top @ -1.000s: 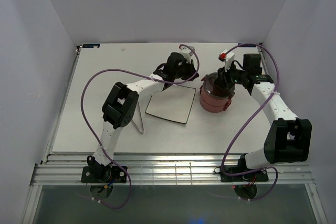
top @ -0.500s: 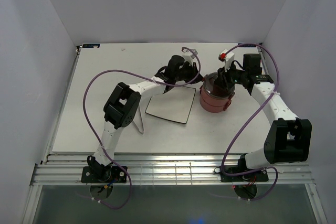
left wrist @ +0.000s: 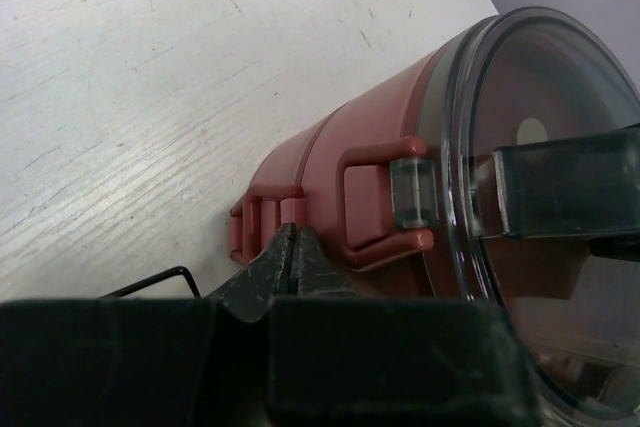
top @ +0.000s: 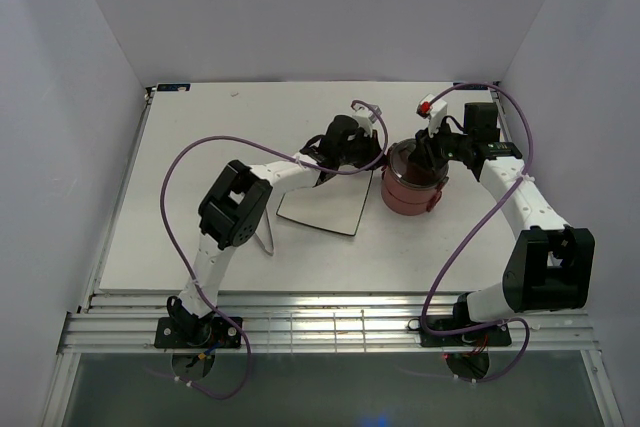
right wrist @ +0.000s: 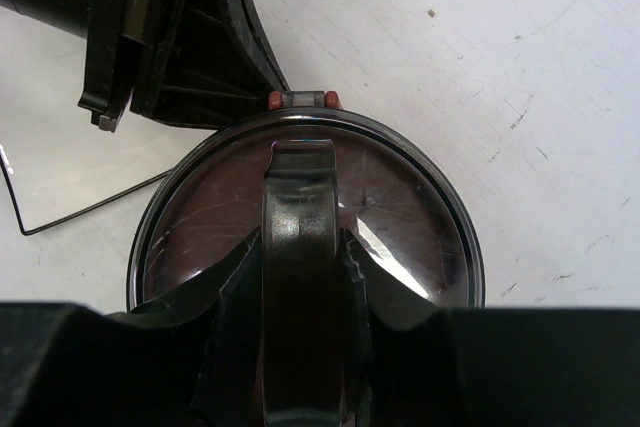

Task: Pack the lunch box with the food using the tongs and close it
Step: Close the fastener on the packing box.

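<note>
Standing stacked and lidded right of table (top: 190, 177) centre, lunch box (top: 408, 190) sits just beside square plate (top: 325, 205). Right gripper (right wrist: 298, 257) clamped across lid handle (right wrist: 298, 177). Left gripper (left wrist: 293, 250) jaws pressed together, tips just beside red side clasp (left wrist: 380, 209).

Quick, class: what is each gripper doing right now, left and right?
Left gripper: shut, holding nothing, tips by the side clasp of the lunch box.
Right gripper: closed on the top handle of the lunch box.

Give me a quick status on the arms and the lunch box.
Left gripper shut, tips at side clasp of lunch box. Right gripper clamped on lid handle. Lid on. No obstruction seen.
</note>
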Tool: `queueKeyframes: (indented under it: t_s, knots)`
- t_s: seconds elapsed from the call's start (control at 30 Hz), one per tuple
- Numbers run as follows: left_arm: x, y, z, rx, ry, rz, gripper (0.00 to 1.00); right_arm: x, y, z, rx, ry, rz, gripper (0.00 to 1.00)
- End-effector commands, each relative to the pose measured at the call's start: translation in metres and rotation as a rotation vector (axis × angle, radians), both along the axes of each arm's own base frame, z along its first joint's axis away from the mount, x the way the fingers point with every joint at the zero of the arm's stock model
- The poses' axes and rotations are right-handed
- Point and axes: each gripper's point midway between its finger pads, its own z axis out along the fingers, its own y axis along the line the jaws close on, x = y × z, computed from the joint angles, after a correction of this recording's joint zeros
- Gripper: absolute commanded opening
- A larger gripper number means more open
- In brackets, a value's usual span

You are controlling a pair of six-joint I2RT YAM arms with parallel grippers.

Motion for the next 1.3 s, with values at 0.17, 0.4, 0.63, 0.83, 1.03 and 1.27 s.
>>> queueKeyframes:
  t_s: [0.17,0.4,0.63,0.83,1.03,1.27]
  knots:
    - [0.0,0.017,0.045,0.073,-0.086,0.037,0.0,-0.019,-0.006,-0.022,-0.041,0.092,-0.008,0.11]
    - [0.003,0.004,0.028,0.051,-0.064,0.003,0.0,-0.025,-0.014,-0.038,-0.026,0.17,-0.071,0.1]
    - [0.021,-0.001,0.024,0.055,-0.076,0.05,0.0,-0.024,-0.011,-0.03,-0.006,0.169,-0.072,0.18]
    - [0.026,0.002,0.017,0.064,-0.083,0.086,0.0,-0.025,-0.013,-0.022,-0.006,0.198,-0.096,0.49]
    - [0.035,0.012,0.017,0.081,-0.102,0.156,0.0,-0.034,-0.017,-0.032,-0.031,0.229,-0.104,0.56]
    - [0.053,0.022,0.02,0.089,-0.105,0.214,0.0,-0.035,-0.024,-0.044,-0.083,0.258,-0.14,0.44]
